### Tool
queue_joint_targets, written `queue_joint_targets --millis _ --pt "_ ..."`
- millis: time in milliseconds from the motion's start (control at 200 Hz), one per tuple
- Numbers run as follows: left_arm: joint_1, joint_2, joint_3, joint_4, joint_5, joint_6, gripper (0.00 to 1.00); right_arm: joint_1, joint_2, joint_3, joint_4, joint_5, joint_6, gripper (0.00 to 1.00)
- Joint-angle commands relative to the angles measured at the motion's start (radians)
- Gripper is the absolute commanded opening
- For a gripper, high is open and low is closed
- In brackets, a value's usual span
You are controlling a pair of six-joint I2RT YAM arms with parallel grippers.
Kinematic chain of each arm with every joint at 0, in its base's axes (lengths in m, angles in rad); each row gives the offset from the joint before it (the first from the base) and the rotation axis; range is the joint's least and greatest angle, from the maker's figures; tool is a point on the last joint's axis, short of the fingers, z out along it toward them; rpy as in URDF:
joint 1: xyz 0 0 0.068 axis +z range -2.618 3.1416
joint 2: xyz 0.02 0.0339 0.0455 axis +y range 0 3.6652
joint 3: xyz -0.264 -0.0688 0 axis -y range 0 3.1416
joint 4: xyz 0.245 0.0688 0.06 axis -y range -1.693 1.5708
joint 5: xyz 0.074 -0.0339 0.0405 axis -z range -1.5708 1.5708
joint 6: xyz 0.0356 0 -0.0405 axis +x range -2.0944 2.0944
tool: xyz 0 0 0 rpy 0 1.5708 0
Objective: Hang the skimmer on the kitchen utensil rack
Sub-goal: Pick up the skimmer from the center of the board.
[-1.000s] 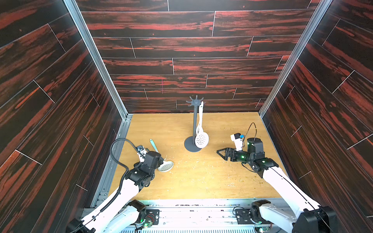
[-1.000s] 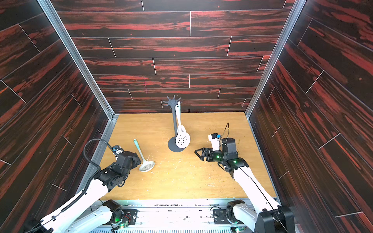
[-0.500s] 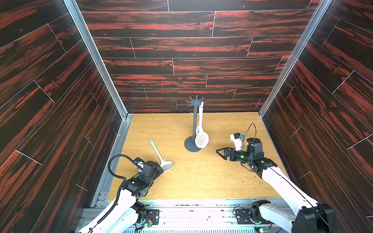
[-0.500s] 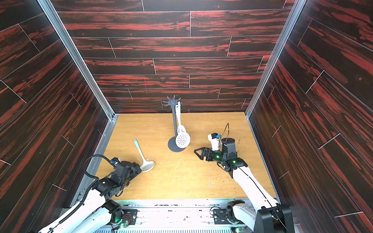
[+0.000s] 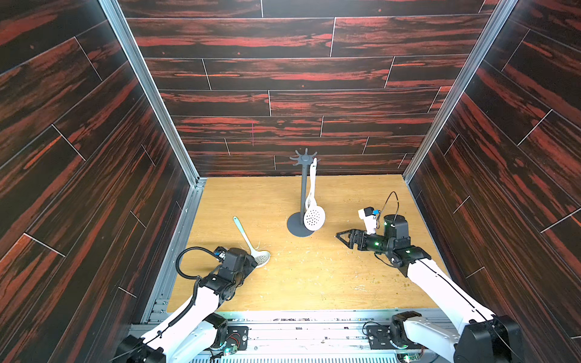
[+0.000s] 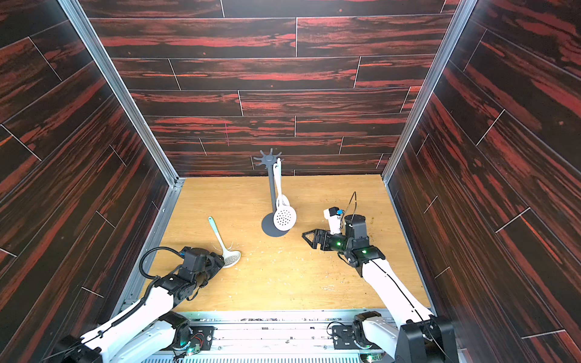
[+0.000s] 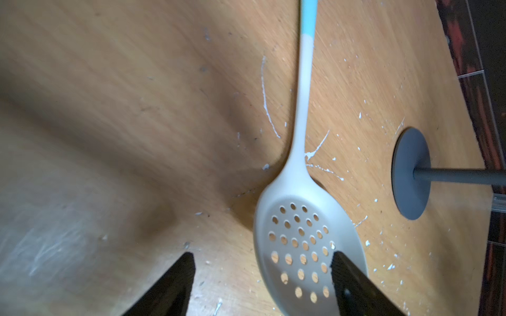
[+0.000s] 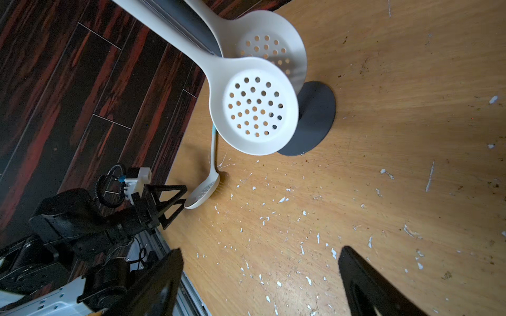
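**Status: loose skimmer on the surface, left tool closing at its bowl**

The kitchen utensil rack point(image 5: 303, 185) stands upright on the surface point(image 5: 314, 283), central and toward the far side. Two hanging skimmers point(image 8: 257, 109) point(image 8: 271, 46), both white, are suspended from the right side of its hook crown. Their bowls point down, low beside the pole.

The loose skimmer point(image 7: 294, 186), white with a pale blue handle end, lies flat to the left of the rack, nearer than it and well apart from it. Its handle points to the far left and its bowl is at the near end.

The left tool point(image 7: 260, 254) is closing, with its jaws still apart at that bowl. One finger point(image 7: 356, 290) is over the perforated bowl and the other is outside the rim. Whether either one touches cannot be told.

The right tool point(image 8: 261, 249) is released and empty. It sits near the rack base, on its right side, and points left.
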Motion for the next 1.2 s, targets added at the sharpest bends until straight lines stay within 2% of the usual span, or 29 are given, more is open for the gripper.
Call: queue_joint_targets --millis 0,65,135,195,346,416,551,616,651,762,912,1002,1197 --pt "0.007 0.025 -0.002 0.053 0.020 -0.006 0.70 -0.004 0.011 -0.014 0.020 -0.019 0.007 0.92" --pt "0.007 0.039 0.000 0.060 0.021 -0.010 0.62 -0.003 0.011 -0.012 0.022 -0.020 0.010 0.91" --pt "0.007 0.052 0.003 0.064 0.022 -0.009 0.60 -0.003 0.010 -0.009 0.017 -0.019 0.009 0.91" --pt "0.008 0.058 0.001 0.071 0.022 -0.009 0.53 -0.004 0.005 -0.009 0.012 -0.019 0.009 0.92" --pt "0.008 0.075 -0.002 0.091 0.018 -0.012 0.50 -0.003 -0.001 -0.009 0.008 -0.016 0.012 0.91" --pt "0.009 0.087 0.000 0.095 0.021 -0.012 0.38 -0.004 -0.004 -0.007 0.006 -0.016 0.014 0.91" --pt "0.011 0.107 -0.008 0.121 0.033 -0.014 0.35 -0.004 -0.014 -0.001 -0.005 -0.017 0.018 0.91" --pt "0.011 0.118 -0.013 0.131 0.037 -0.019 0.31 -0.004 -0.019 0.004 -0.011 -0.016 0.021 0.91" --pt "0.012 0.122 -0.017 0.139 0.040 -0.021 0.26 -0.004 -0.023 0.006 -0.014 -0.018 0.023 0.91" --pt "0.014 0.135 -0.021 0.154 0.050 -0.023 0.00 -0.004 -0.030 0.011 -0.024 -0.017 0.025 0.91" --pt "0.017 0.131 0.004 0.119 0.050 0.034 0.00 -0.004 -0.034 0.017 -0.029 -0.032 0.029 0.91" --pt "0.018 0.095 0.050 0.043 0.049 0.123 0.00 -0.003 -0.040 0.011 -0.010 -0.068 0.039 0.91" --pt "0.017 -0.083 0.127 -0.096 0.046 0.338 0.00 0.000 -0.069 -0.043 0.143 -0.248 0.128 0.91"
